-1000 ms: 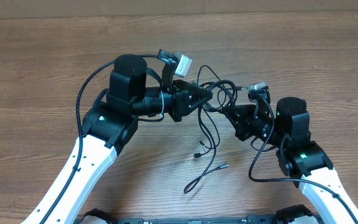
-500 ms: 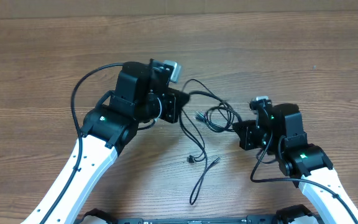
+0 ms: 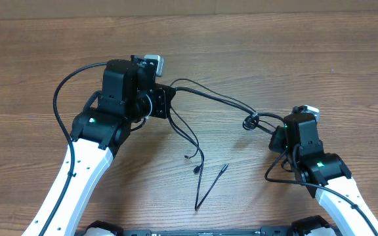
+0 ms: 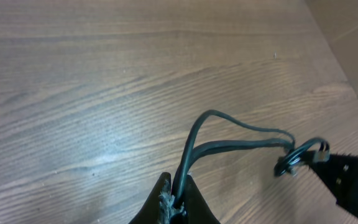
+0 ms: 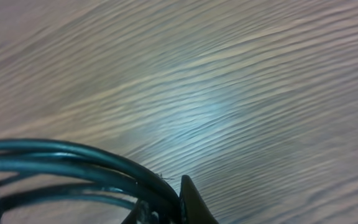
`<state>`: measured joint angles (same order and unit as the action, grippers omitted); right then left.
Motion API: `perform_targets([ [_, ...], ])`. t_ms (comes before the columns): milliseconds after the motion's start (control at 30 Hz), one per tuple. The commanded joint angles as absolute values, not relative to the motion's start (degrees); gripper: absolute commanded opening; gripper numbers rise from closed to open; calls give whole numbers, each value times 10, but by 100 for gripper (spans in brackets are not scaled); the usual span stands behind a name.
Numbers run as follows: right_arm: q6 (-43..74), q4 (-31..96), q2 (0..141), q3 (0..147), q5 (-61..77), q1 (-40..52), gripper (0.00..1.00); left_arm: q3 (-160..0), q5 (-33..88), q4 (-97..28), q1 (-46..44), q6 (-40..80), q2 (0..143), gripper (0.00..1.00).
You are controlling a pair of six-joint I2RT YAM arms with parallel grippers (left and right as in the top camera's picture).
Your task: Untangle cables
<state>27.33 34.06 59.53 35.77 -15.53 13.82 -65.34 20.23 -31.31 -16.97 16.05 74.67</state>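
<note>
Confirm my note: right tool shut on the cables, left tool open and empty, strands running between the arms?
No: the left tool is shut on the cables too, as the left wrist view shows. The rest stands.

The worktop [image 3: 274, 46] is mid-brown wood with fine, darker grain streaks. The cables [image 3: 215, 99] are plain black, faintly teal in the wrist views. The left arm [image 3: 84, 164] and right arm [image 3: 346, 203] are white below and black above; a small green light [image 3: 92, 120] glows on the left one.

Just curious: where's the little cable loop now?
Overhead view: the cable loop sits right of centre, beside the right gripper, on cables from the left gripper.
</note>
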Motion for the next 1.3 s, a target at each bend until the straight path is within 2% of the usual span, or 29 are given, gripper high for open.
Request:
perform_targets([
  [0,333,343,595,357,-293,134,4,-664,168,-319,-152,138,735,4],
  [233,332,340,595,357,-384,134,6,-664,142,-334,-146,137,734,4],
  [433,331,312,594,357,-463,134,6,-664,197,-335,-148,126,734,4],
  [533,231,204,586,359,-324,147,4,-664,210,-335,-148,126,734,4],
  [633,71,150,579,366,-48,159,9,-664,210,-337,-148,126,734,4],
  [733,12,147,578,368,183,163,12,-664,210,-337,-148,121,734,4],
  [867,12,211,578,368,289,163,6,-664,207,-338,-148,112,734,4],
  [1067,15,317,578,368,297,163,4,-664,193,-336,-148,88,734,4],
  [1100,15,326,578,368,297,163,4,-664,187,-336,-148,88,734,6],
  [1133,15,340,579,368,297,163,4,-664,185,-336,-148,88,735,18],
  [1200,29,354,579,368,297,163,4,-664,187,-337,-148,88,737,56],
  [1267,39,357,579,368,302,164,4,-663,203,-341,-151,90,741,64],
])
